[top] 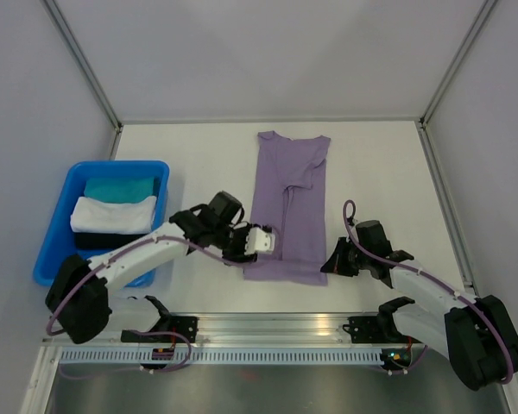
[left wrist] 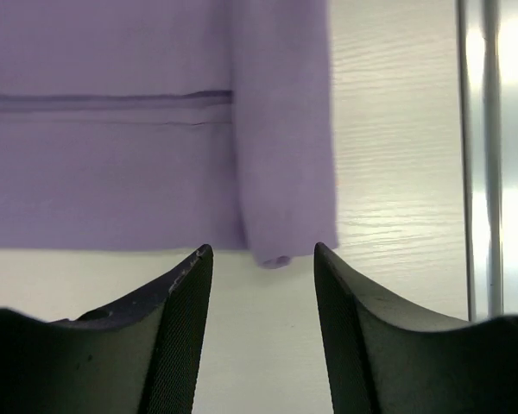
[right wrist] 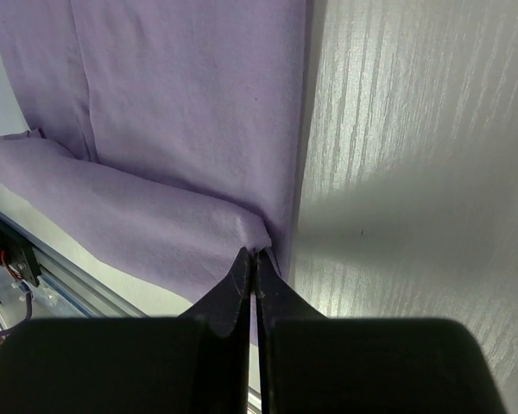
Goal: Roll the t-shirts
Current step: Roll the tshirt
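The lavender t-shirt (top: 289,203) lies folded lengthwise into a narrow strip at the table's middle, collar far, hem near. Its near hem is turned up into a small fold (left wrist: 285,172). My left gripper (top: 268,241) is at the strip's left edge near the hem. Its jaws (left wrist: 261,250) are open and empty, and the end of the fold lies just ahead between them. My right gripper (top: 331,261) is at the hem's right corner, shut on a pinch of the t-shirt (right wrist: 198,216) at its tips (right wrist: 255,252).
A blue bin (top: 56,233) at the left holds folded teal, white and black garments (top: 112,214). A metal rail (top: 268,323) runs along the near table edge and shows in the left wrist view (left wrist: 492,172). White walls enclose the table.
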You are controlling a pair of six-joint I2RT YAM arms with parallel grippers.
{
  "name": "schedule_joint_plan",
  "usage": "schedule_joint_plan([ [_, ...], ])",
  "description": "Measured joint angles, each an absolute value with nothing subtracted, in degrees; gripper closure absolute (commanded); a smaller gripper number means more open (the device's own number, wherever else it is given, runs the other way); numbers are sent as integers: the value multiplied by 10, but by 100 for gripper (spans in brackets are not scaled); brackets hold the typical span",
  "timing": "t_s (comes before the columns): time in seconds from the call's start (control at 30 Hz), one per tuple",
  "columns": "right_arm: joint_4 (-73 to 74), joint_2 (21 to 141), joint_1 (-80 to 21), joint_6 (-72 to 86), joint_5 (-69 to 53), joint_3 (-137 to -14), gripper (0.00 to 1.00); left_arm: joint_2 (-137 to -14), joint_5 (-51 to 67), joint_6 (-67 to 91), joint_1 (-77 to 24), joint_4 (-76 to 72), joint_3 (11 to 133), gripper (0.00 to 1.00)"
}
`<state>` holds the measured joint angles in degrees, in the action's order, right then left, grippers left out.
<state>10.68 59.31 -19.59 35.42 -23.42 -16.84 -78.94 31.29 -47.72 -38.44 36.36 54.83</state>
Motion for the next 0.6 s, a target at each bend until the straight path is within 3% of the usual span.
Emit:
schedule_joint_plan([
  [0.17,106,597,-196,353,-235,-168,100,-702,245,-481,-514,293,409,39],
  [0.37,107,584,-196,344,-237,-162,100,-736,181,-481,-542,245,363,37],
  [0.53,115,575,-196,338,-236,-160,100,-775,146,-474,-545,197,362,39],
  [0.6,116,575,-196,336,-236,-160,100,-776,140,-473,-545,180,357,48],
])
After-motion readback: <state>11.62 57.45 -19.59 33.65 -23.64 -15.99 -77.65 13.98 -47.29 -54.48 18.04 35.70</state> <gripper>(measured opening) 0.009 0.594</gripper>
